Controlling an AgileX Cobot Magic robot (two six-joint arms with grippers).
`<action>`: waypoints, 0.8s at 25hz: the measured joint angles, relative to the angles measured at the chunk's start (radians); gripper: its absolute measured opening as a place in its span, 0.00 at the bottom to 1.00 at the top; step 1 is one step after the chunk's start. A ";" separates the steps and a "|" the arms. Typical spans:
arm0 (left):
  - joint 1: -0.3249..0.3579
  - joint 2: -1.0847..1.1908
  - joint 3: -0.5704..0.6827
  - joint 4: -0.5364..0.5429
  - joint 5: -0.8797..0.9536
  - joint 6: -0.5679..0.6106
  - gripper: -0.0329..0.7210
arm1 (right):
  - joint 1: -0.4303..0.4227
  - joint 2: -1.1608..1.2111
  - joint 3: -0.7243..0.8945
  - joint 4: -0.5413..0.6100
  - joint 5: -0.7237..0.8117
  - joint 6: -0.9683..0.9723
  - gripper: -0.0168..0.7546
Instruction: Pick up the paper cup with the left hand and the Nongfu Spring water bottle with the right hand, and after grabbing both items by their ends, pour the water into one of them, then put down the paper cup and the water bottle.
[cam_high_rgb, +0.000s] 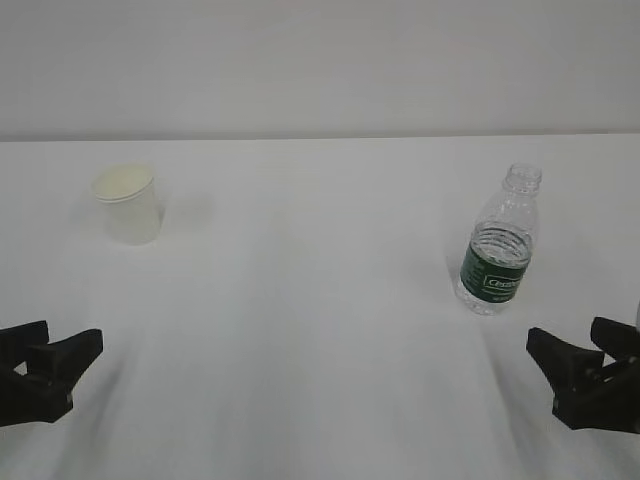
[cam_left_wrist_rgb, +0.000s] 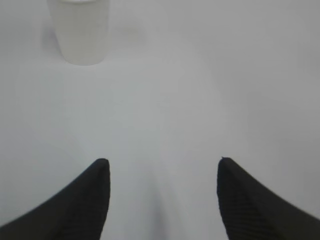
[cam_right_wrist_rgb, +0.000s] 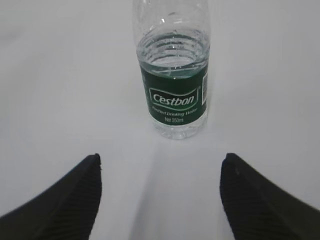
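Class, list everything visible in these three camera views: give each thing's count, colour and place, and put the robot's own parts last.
paper cup: one, white with cream inside, upright, far left of the table.
Cestbon water bottle: one, clear plastic with dark green label, capless, upright, right side of the table.
water: clear, inside the bottle, level just above the label.
table: one, white, carrying both items.
left claw: one, black, open, near left edge, holding nothing.
right claw: one, black, open, near right edge, short of the bottle.
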 joint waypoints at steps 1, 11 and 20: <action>0.000 0.004 -0.008 -0.006 0.000 0.000 0.69 | 0.000 0.000 -0.007 0.000 0.000 0.000 0.74; 0.000 0.022 -0.067 -0.039 0.000 0.005 0.69 | 0.000 0.001 -0.062 0.002 -0.002 -0.005 0.74; 0.000 0.026 -0.105 -0.009 0.000 0.084 0.83 | 0.000 0.003 -0.085 0.010 -0.002 -0.048 0.80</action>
